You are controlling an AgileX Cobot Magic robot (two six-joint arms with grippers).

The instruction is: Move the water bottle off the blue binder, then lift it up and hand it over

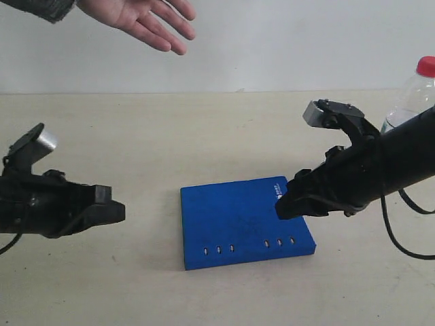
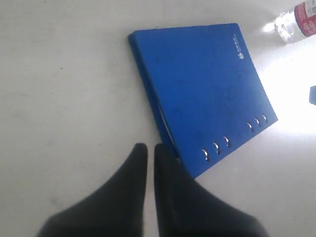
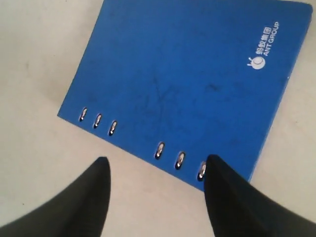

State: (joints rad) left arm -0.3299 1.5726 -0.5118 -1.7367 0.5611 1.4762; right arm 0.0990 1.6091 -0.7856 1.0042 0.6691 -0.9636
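Note:
The blue binder (image 1: pixel 245 221) lies flat on the table with nothing on it; it also shows in the left wrist view (image 2: pixel 202 89) and the right wrist view (image 3: pixel 187 84). The water bottle (image 1: pixel 416 92) stands upright at the far right, off the binder, partly hidden behind the right arm; its clear base and red label show in the left wrist view (image 2: pixel 298 19). My right gripper (image 1: pixel 289 200) is open and empty over the binder's right edge (image 3: pixel 155 165). My left gripper (image 1: pixel 112 210) hangs shut and empty left of the binder (image 2: pixel 149 148).
A person's open hand (image 1: pixel 146 20) reaches in at the upper left, above the table's far edge. The beige table (image 1: pixel 170 136) runs to a white wall behind.

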